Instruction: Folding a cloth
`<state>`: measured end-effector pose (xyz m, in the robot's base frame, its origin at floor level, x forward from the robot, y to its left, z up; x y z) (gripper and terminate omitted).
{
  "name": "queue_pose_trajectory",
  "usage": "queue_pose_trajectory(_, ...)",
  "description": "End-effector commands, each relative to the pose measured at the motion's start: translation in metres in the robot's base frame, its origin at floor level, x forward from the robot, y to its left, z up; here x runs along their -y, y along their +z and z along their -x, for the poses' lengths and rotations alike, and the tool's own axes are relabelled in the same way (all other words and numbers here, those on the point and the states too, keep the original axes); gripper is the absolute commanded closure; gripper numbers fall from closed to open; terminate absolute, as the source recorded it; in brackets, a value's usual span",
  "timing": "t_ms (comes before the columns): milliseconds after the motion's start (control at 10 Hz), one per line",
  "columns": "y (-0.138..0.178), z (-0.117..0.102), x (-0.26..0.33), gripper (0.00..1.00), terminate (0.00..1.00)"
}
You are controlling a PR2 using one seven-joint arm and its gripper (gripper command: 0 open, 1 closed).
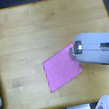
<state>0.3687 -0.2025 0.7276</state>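
At about four o'clock from the wooden table's (21,30) centre, the pink cloth (60,69) lies flat, thin, light and limp, best pinched at its two-o'clock corner, where the gripper (76,49) sits, its finger opening impossible to tell

one pink cloth (62,69), one wooden table (31,29), one hand (75,51)
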Motion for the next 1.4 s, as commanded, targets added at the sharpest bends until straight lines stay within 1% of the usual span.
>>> queue_pose_trajectory(0, 0.007, -0.006, 0.004, 1.0, 0.0)
queue_pose_trajectory(1000, 0.023, -0.01, -0.001, 1.0, 0.0)
queue_pose_trajectory(1200, 0.038, -0.007, -0.02, 1.0, 0.0)
queue_pose_trajectory(1300, 0.052, -0.01, -0.044, 1.0, 0.0)
